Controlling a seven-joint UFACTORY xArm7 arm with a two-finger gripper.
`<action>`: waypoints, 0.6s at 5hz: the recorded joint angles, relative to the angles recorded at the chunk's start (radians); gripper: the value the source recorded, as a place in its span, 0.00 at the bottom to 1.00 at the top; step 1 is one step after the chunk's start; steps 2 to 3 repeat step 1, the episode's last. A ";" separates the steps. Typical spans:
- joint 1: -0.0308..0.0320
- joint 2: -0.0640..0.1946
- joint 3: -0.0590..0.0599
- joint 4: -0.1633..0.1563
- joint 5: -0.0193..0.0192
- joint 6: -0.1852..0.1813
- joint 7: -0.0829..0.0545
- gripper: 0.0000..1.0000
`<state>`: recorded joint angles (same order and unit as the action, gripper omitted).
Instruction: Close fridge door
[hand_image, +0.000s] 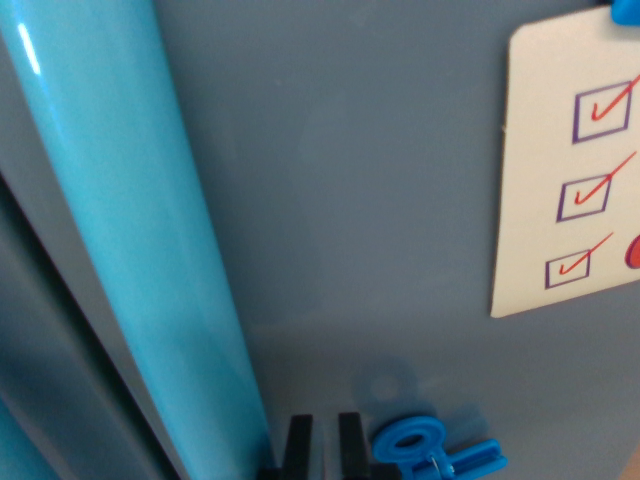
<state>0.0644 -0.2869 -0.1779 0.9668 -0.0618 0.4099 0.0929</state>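
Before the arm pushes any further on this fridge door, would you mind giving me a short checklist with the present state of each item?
1. Hand near the door panel: ok, its black fingertips show at the bottom edge, close to the grey surface.
2. Hand empty: cannot tell, only the tips are in view.
3. Turquoise handle clear of the fingers: ok, it runs just to the wrist view's left of them.
4. Blue clip out of the push path: not ok, it sits right beside the fingertips.
5. Checklist card untouched: ok, it hangs well away.
6. Door fully shut: cannot tell, though a dark gap shows left of the handle.
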 joint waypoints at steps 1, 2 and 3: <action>0.0000 0.000 0.000 0.000 0.0000 0.000 0.000 1.00; 0.0000 0.000 0.000 0.000 0.0000 0.000 0.000 1.00; 0.0000 0.000 0.000 0.000 0.0000 0.000 0.000 1.00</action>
